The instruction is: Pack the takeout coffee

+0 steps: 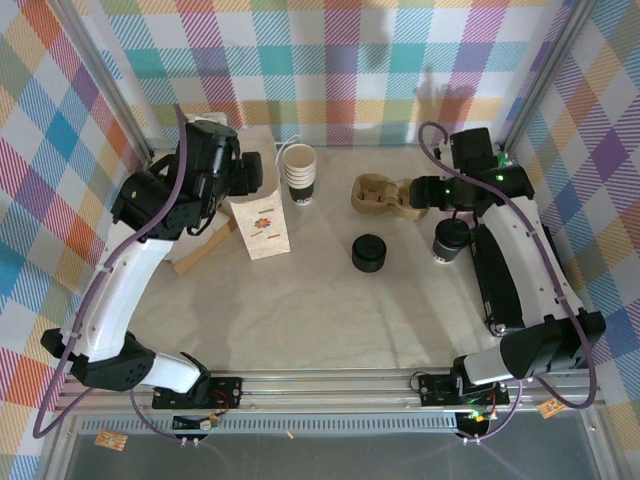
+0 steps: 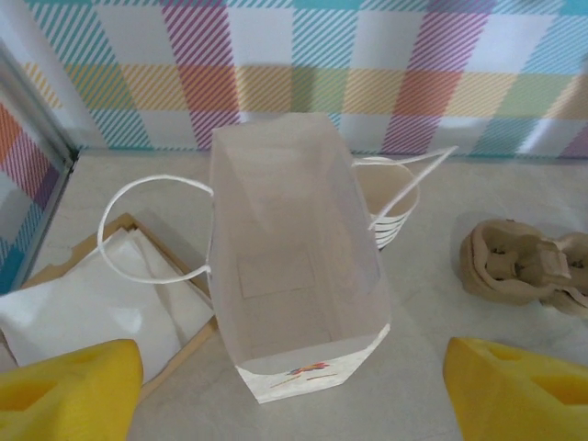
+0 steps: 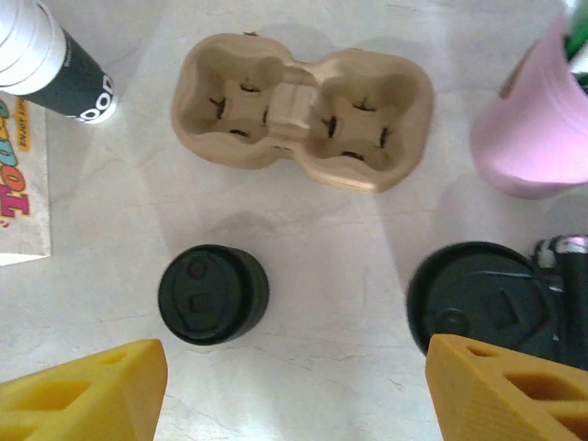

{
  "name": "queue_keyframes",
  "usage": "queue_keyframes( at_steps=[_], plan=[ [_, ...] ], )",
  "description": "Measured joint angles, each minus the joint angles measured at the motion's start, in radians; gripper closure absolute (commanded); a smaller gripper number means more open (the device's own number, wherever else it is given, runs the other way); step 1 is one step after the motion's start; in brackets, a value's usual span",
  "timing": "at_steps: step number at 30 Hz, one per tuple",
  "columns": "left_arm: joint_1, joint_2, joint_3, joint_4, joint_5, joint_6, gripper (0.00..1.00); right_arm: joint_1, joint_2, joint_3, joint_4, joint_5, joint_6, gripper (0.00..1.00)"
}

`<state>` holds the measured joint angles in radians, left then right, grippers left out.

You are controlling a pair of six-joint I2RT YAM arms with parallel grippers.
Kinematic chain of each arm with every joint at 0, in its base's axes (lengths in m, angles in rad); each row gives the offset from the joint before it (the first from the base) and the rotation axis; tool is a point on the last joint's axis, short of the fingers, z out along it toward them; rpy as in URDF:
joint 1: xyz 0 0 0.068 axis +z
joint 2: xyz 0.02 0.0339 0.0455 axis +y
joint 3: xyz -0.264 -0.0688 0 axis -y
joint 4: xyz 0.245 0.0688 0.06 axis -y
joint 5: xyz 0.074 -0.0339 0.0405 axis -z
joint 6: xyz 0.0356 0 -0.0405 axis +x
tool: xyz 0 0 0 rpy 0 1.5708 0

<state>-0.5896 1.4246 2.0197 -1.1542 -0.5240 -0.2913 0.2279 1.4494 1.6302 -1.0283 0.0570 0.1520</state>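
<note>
**Status: Takeout Coffee Upright on Table, Both Grippers Open**

1. Task item. The takeout coffee (image 1: 450, 240) stands on the table (image 1: 330, 310) at the right side of the work area, close beside the forearm of the right arm. Its long axis is vertical: the base rests on the table and the black lid faces up. In the right wrist view the lid is seen from above, its lower edge hidden behind the gripper finger.

2. Right gripper (image 3: 294, 386). The yellow fingers (image 3: 83, 390) are spread wide and nothing is gripped between them. The coffee lid lies just beside the right-hand finger, outside the gap; whether they touch cannot be told.

3. Left gripper (image 2: 294, 395). The fingers are spread wide and hold nothing. The gripper hangs above the paper bag (image 2: 294, 266) and looks into its open mouth.

4. Paper bag. It stands upright at the left of the table with its mouth up and both handles splayed outward. The interior is bare paper.

5. Adjacent items.
   - The stack of lidless cups (image 1: 300, 172) stands just right of the bag.
   - The pulp cup carrier (image 3: 303, 119) lies flat, pockets up, between the cup stack and the coffee.
   - The stack of lids (image 3: 213, 294) sits on the table in front of the carrier, apart from the coffee.
   - A flat tray (image 2: 55, 257) of white paper lies left of the bag.
</note>
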Motion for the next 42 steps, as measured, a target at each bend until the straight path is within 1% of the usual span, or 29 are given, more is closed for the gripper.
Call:
queue_keyframes(
  at_steps=[5, 8, 12, 16, 24, 30, 42],
  plan=[
    [0.096, 0.013, -0.007, -0.006, 0.039, -0.06, 0.19, 0.029, 0.163, 0.108, 0.009, 0.015, 0.05, 0.37],
    [0.125, 0.01, -0.039, 0.002, 0.063, -0.08, 0.2, 0.035, 0.261, 0.142, 0.032, 0.041, 0.079, 0.4],
    [0.13, -0.009, -0.128, 0.035, 0.093, -0.085, 0.18, 0.035, 0.359, 0.152, 0.061, 0.078, 0.117, 0.41],
    [0.133, -0.015, -0.18, 0.069, 0.12, -0.067, 0.16, 0.039, 0.426, 0.168, 0.082, 0.105, 0.144, 0.4],
    [0.134, -0.042, -0.202, 0.138, 0.122, -0.02, 0.15, 0.06, 0.583, 0.286, 0.116, 0.136, 0.151, 0.43],
    [0.134, -0.082, -0.239, 0.145, 0.118, -0.01, 0.16, 0.063, 0.681, 0.355, 0.119, 0.14, 0.151, 0.46],
    [0.134, -0.087, -0.244, 0.144, 0.102, 0.0, 0.15, 0.067, 0.803, 0.465, 0.101, 0.146, 0.151, 0.47]
  ],
)
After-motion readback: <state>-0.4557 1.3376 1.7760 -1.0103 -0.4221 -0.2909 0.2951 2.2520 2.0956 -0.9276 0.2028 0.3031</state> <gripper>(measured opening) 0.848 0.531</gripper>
